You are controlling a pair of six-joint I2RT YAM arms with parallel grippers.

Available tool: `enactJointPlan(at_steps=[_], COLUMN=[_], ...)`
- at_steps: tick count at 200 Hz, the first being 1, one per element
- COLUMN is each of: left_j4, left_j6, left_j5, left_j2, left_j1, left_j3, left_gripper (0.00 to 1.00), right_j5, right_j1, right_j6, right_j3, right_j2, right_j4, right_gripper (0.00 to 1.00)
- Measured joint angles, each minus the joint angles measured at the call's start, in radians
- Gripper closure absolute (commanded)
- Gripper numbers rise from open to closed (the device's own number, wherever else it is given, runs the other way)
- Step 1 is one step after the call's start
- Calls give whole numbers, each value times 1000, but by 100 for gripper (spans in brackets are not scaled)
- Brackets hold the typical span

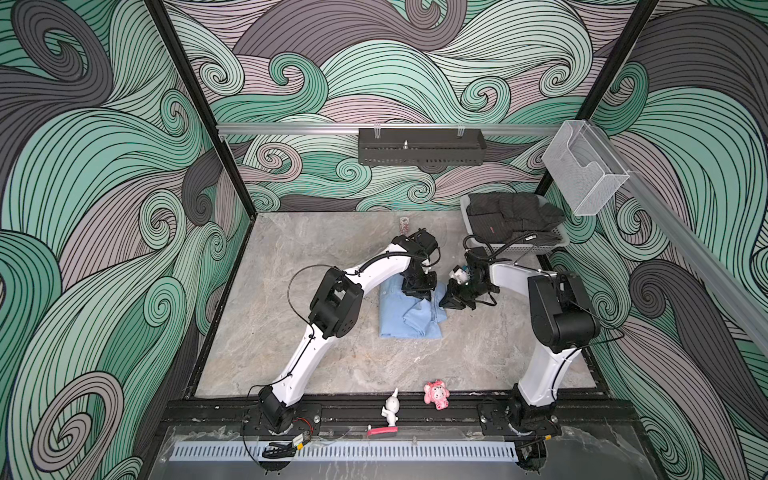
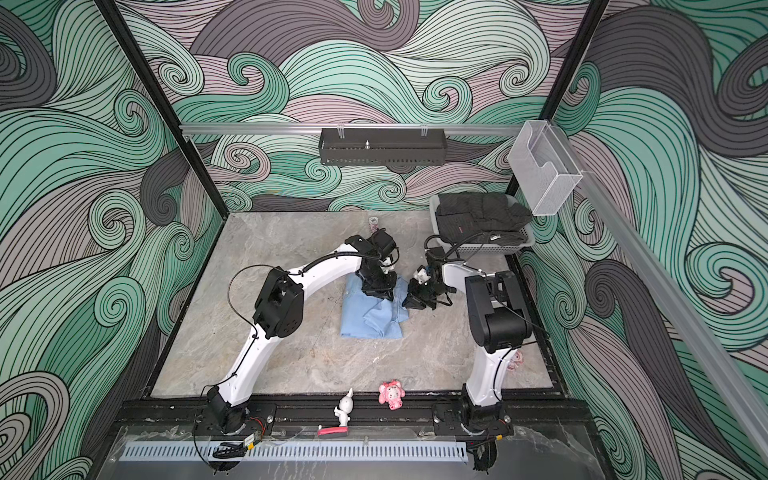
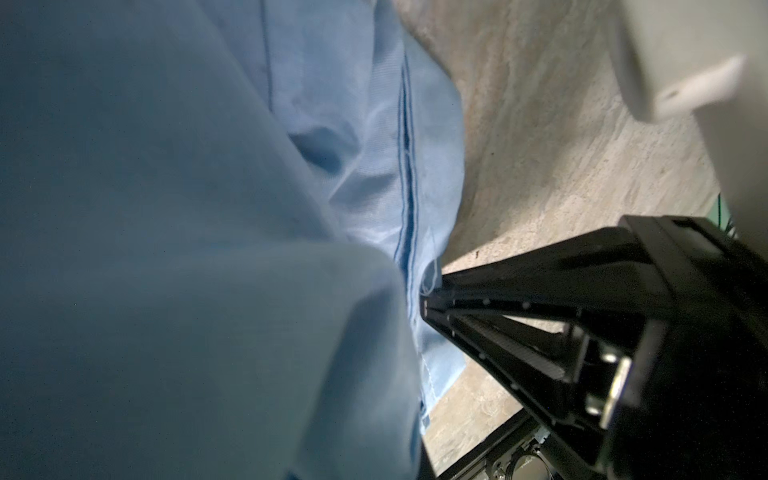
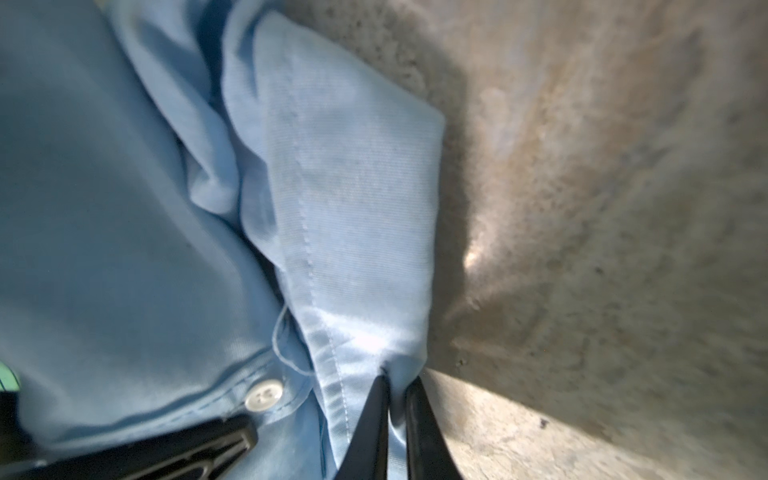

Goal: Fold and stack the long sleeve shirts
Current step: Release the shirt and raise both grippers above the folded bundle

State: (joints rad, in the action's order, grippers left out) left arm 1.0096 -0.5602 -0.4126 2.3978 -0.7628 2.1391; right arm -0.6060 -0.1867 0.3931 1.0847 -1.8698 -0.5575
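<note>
A light-blue long sleeve shirt (image 1: pixel 409 320) (image 2: pixel 370 322) lies partly folded in the middle of the table, seen in both top views. My left gripper (image 1: pixel 419 293) (image 2: pixel 380 291) is a little above the table, over its right middle part. In the left wrist view blue cloth (image 3: pixel 374 145) bunches close to the lens and hides my own jaws, which grip it. My right gripper (image 1: pixel 449 302) (image 4: pixel 395 386) is shut on the shirt's stitched far right edge (image 4: pixel 353 187), beside a pale button (image 4: pixel 262 394). The left wrist view shows those same right fingertips (image 3: pixel 426 301) pinching the hem.
A grey basket (image 1: pixel 519 249) holding a dark garment (image 1: pixel 515 220) stands at the back right, just behind the right arm. A small patterned item (image 1: pixel 404 226) sits at the back. A white figure (image 1: pixel 390 409) and a pink pig (image 1: pixel 436 394) stand on the front rail.
</note>
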Motion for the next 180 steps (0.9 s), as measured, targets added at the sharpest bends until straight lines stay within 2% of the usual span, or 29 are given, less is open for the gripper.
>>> enactJointPlan(at_steps=[13, 35, 44, 69, 101, 125, 149, 166, 180], left_j4=[0, -8, -16, -47, -91, -171, -307, -388, -418], left_j6=[-1, 0, -1, -2, -1, -2, -13, -26, -32], left_j5=[-6, -23, -29, -41, -43, -43, -45, -56, -78], left_j2=[0, 0, 0, -32, -178, -362, -537, -568, -518], left_j1=[0, 0, 0, 0, 3, 21, 70, 115, 148], left_j3=[4, 6, 5, -5, -50, -169, -375, -485, -524], left_gripper=[76, 66, 59, 48, 44, 43, 43, 43, 43], right_j5=[0, 1, 3, 27, 114, 171, 185, 166, 133], right_j1=[0, 0, 0, 1, 9, 11, 1, -22, -42], right_j6=[0, 3, 3, 14, 23, 27, 19, 13, 10], right_j3=[0, 0, 0, 0, 6, 34, 72, 87, 90], right_j2=[0, 6, 13, 69, 215, 303, 319, 297, 256], right_j4=[0, -1, -3, -15, -54, -89, -106, -97, -76], right_gripper=[87, 84, 80, 65, 55, 55, 61, 66, 70])
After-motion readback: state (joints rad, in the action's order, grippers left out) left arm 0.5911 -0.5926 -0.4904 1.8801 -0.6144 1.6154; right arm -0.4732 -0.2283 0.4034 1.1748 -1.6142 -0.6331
